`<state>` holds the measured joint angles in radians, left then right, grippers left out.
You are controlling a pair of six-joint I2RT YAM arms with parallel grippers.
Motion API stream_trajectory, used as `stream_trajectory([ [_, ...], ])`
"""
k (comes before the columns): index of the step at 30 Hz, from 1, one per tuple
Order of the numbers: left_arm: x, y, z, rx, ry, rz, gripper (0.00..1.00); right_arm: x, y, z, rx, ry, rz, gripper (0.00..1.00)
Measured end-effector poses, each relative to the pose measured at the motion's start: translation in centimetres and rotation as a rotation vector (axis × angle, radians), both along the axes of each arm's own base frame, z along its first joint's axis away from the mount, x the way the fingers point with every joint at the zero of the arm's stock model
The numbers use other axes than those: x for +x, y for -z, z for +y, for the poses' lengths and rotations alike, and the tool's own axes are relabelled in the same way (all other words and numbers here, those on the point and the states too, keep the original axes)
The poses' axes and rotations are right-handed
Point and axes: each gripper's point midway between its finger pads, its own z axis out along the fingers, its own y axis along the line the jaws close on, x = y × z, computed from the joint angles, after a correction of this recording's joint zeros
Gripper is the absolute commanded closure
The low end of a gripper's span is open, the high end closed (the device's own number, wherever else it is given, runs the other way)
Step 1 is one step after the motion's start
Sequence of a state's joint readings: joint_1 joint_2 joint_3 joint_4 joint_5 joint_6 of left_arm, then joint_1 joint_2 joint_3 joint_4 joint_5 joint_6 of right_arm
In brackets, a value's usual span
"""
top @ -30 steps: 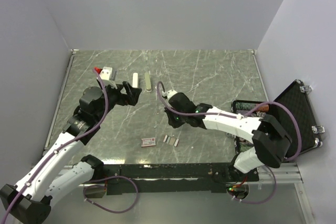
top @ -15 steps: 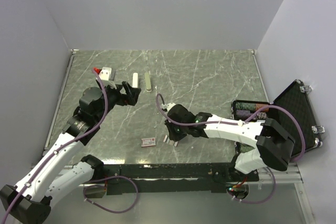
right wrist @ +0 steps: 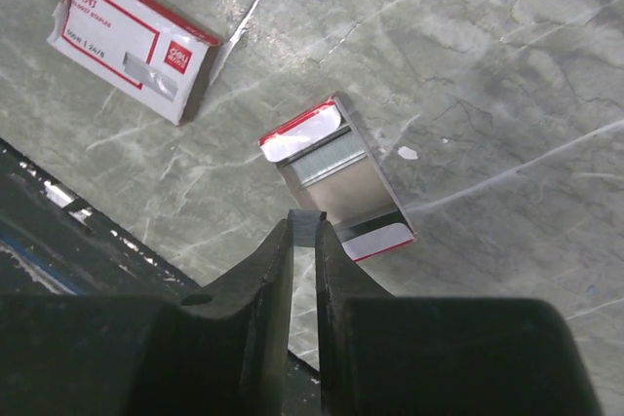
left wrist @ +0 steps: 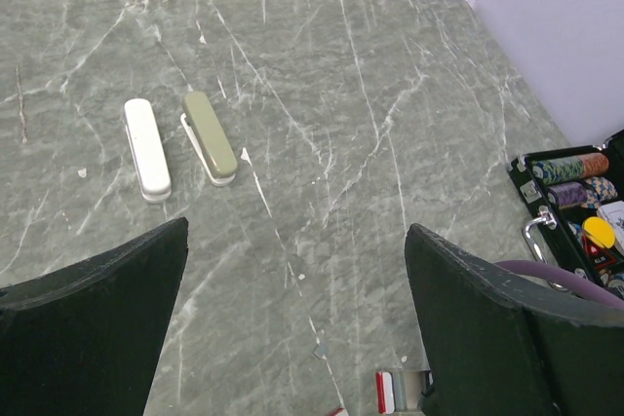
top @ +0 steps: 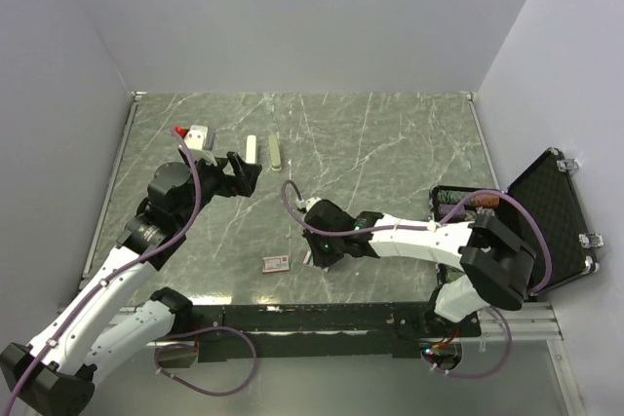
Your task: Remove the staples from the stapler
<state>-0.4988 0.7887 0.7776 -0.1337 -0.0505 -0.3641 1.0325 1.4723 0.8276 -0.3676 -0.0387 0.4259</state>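
Stapler, olive-green on top with a pale edge showing along one side, lies on the grey veined worktop in its far left part, well apart from both arms. Its long axis runs from the near edge towards the far wall, the far end leaning slightly left in the left wrist view; which end is the nose I cannot tell. A white bar of similar length lies just beside it on the left, parallel and not touching. The left end effector hangs released, its two dark fingers spread wide, short of the stapler. The right end effector is low over the near middle of the worktop, its fingers almost together and pinched on a short grey strip of staples at their tips. Just beyond those tips sits a small open tray with red ends and more silver strips inside. Further off lies a flat white box with red borders, a red logo badge and lines of small print, all too small to read with certainty. An open black case at the right edge holds stacked poker chips.
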Motion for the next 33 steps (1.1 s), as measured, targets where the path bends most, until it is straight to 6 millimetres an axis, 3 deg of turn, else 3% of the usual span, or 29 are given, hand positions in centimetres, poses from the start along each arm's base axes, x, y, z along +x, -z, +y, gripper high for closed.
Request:
stream_trajectory([
  [14, 0.0, 0.0, 0.0, 0.0, 0.0, 0.0, 0.03, 0.3, 1.5, -0.4, -0.053, 0.018, -0.001, 0.84],
  [33, 0.0, 0.0, 0.0, 0.0, 0.0, 0.001, 0.03, 0.4, 2.0, -0.4, -0.065, 0.034, -0.005, 0.7],
])
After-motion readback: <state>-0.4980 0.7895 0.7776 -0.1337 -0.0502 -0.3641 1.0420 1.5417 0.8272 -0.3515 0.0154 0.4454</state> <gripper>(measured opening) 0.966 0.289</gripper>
